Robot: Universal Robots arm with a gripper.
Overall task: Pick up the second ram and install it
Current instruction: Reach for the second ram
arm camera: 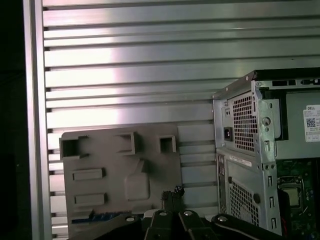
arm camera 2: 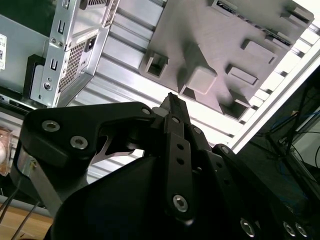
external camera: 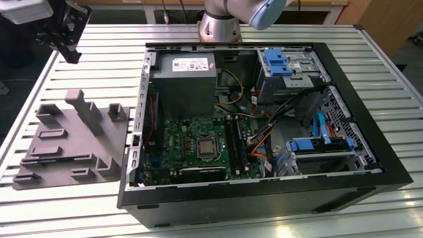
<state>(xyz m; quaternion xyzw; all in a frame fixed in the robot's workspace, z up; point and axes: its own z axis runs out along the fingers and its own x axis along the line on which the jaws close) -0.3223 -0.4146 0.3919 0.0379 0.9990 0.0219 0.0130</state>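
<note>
— Since the slatted table (external camera: 73, 213) carries everything, why is the computer case (external camera: 370, 183) laid on its side with the panel off?

— So that the motherboard (external camera: 188, 144) faces up, I'd judge. Its long slots (external camera: 236, 144) can then be reached from above.

— And the grey tray (external camera: 73, 144)?

— In the exterior view it sits at nine o'clock from the case, just beside it. Its moulded recesses look meant to keep parts at fixed spots for picking.

— Where is the gripper (external camera: 71, 58)?

— Raised at about twelve o'clock from the tray, clear of the tall blocks (external camera: 82, 106) and touching nothing. In the first wrist view its jaws look drawn close together, with nothing between them.

— So the second ram (arm camera: 95, 218) is not picked up?

— No. It rests in the tray, at the end away from the tall blocks, toward the tray's six o'clock. A thin blue-green edge of it shows in the first wrist view.

— Its long axis?

— It lies along the tray's short recesses, roughly nine to three in the exterior view. That is crosswise to the slots, which run twelve to six. Which end bears the label I cannot tell.
</note>
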